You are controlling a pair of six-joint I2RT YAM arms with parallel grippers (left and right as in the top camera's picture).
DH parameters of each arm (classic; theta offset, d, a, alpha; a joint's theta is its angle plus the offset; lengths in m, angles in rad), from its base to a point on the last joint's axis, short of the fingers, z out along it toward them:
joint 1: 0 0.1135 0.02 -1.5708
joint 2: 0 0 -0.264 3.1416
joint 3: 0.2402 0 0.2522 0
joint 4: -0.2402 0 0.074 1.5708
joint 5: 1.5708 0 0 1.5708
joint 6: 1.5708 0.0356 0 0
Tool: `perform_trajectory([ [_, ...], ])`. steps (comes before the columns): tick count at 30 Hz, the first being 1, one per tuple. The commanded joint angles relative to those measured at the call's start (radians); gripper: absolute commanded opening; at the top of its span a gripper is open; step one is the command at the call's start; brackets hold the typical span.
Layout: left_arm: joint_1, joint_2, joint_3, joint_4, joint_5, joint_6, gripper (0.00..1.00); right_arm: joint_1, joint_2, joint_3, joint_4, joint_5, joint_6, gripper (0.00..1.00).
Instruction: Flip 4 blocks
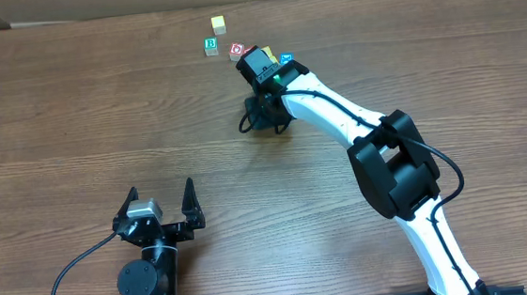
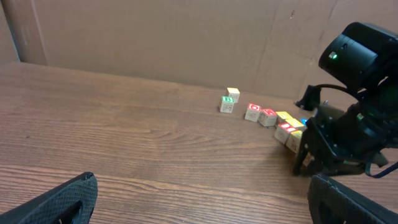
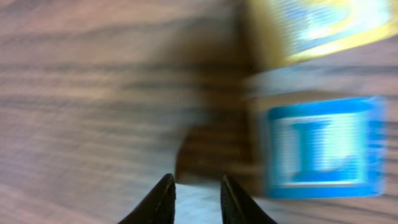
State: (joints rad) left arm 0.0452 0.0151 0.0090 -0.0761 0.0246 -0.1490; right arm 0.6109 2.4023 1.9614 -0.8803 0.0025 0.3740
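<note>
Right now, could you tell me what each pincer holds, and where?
Left pincer: nothing. Right pincer: fingertips flank something pale; a grip cannot be told.

A brown wood-grain table [image 1: 101, 113] fills most of the overhead frame. Behind its far edge, across the top of the left wrist view, stands a plain tan cardboard wall [image 2: 186, 37], with a seam at upper left.

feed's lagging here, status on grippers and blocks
Left gripper open, idle at the near edge. Right gripper low at the row of blocks, jaws narrow, grip unclear in blur. Blue L block close beside it. No obstruction seen.
</note>
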Motion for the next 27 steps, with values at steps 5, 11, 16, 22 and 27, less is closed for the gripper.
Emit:
perform_trajectory([
  [5,-0.005,-0.01,-0.004,-0.002,-0.006,0.022,1.0,-0.05,-0.004,-0.019,0.111,0.207,0.027,0.26],
  [11,-0.005,-0.01,-0.004,-0.002,-0.006,0.022,1.0,-0.098,-0.004,-0.019,0.246,0.207,0.023,0.29],
  [16,-0.005,-0.01,-0.004,-0.002,-0.006,0.022,1.0,-0.132,-0.018,0.023,0.261,0.201,0.014,0.33],
  [22,-0.005,-0.01,-0.004,-0.002,-0.006,0.022,1.0,-0.138,-0.063,0.07,0.22,0.126,-0.037,0.62],
  [27,-0.005,-0.01,-0.004,-0.002,-0.006,0.022,1.0,-0.138,-0.063,0.051,0.212,0.039,0.026,0.7],
])
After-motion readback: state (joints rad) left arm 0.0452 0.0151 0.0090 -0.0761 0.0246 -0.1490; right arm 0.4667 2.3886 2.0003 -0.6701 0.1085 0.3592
